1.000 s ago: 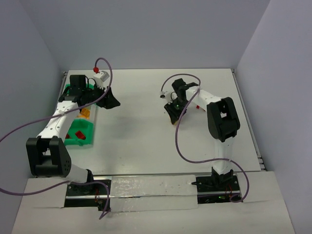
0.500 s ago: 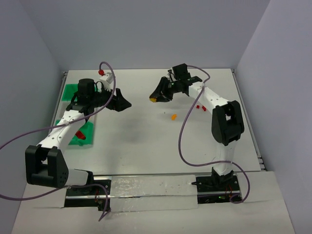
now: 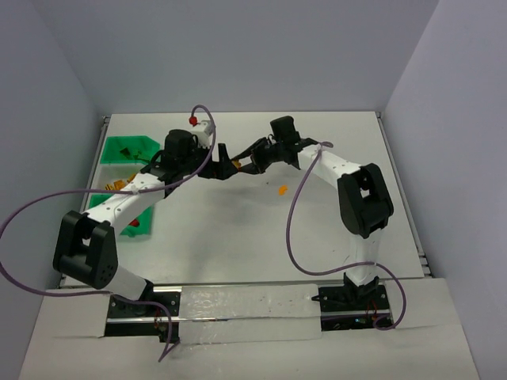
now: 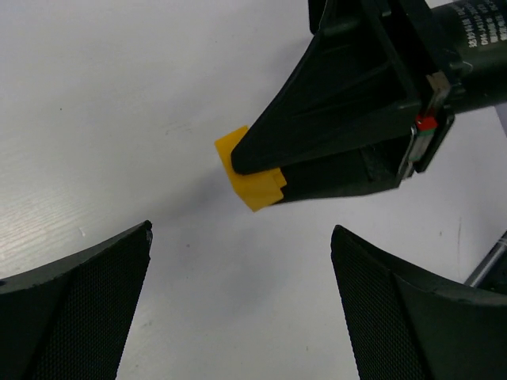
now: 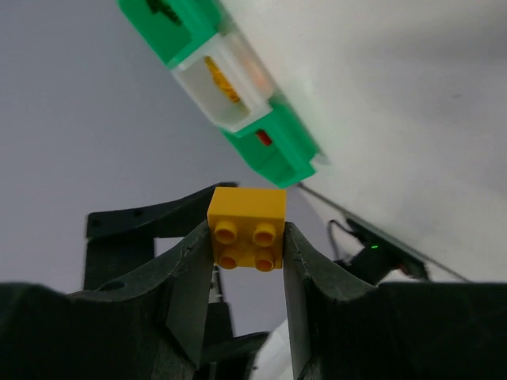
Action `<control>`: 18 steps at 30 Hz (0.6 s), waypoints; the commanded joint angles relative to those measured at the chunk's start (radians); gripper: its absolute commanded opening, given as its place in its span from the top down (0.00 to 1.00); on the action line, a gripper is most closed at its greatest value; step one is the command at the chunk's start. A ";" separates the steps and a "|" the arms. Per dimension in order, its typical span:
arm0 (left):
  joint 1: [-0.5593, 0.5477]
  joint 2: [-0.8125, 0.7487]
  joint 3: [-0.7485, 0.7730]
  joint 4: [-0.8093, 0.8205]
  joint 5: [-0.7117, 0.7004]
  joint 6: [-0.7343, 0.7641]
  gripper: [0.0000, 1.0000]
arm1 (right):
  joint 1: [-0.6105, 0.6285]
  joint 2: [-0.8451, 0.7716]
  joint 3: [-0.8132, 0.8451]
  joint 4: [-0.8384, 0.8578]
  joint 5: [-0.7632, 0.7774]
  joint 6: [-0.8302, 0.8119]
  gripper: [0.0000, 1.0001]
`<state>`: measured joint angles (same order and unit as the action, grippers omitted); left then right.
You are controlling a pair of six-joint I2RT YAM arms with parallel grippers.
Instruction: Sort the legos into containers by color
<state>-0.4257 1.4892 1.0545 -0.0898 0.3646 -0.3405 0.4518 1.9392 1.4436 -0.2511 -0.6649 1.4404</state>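
- While the right tool (image 5: 247,237) pinches a yellow lego (image 5: 247,228) in a part-closed grip, the left tool (image 4: 242,231) gapes at full width just beside it, holding nothing, above the bench (image 3: 333,229).
- The brick likely drops if the right tool lets go before the left closes squarely. A good part of it is exposed, but the two tools may clash instead.
- The containers (image 3: 105,158) sit well apart at the bench's nine o'clock edge, which makes for a long carry.
- Counted: two tools, one held brick, one orange lego (image 3: 282,189) lying loose at four o'clock of the meeting point, and three bins whose contents are too small to count.
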 commanded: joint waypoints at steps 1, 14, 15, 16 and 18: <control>-0.047 0.035 0.082 0.061 -0.165 -0.024 0.01 | 0.023 -0.024 -0.025 0.151 -0.057 0.193 1.00; -0.062 0.074 0.098 0.074 -0.219 -0.045 0.24 | 0.054 -0.045 -0.138 0.385 -0.119 0.352 1.00; -0.062 0.073 0.095 0.077 -0.215 -0.045 0.26 | 0.054 -0.046 -0.143 0.415 -0.123 0.362 1.00; -0.063 0.072 0.088 0.078 -0.210 -0.046 0.29 | 0.054 -0.049 -0.147 0.434 -0.126 0.380 1.00; -0.064 0.072 0.084 0.075 -0.213 -0.044 0.35 | 0.056 -0.051 -0.154 0.467 -0.131 0.402 1.00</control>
<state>-0.4926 1.5574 1.1320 -0.0681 0.1881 -0.3734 0.4868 1.9392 1.3031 0.0786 -0.7307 1.7646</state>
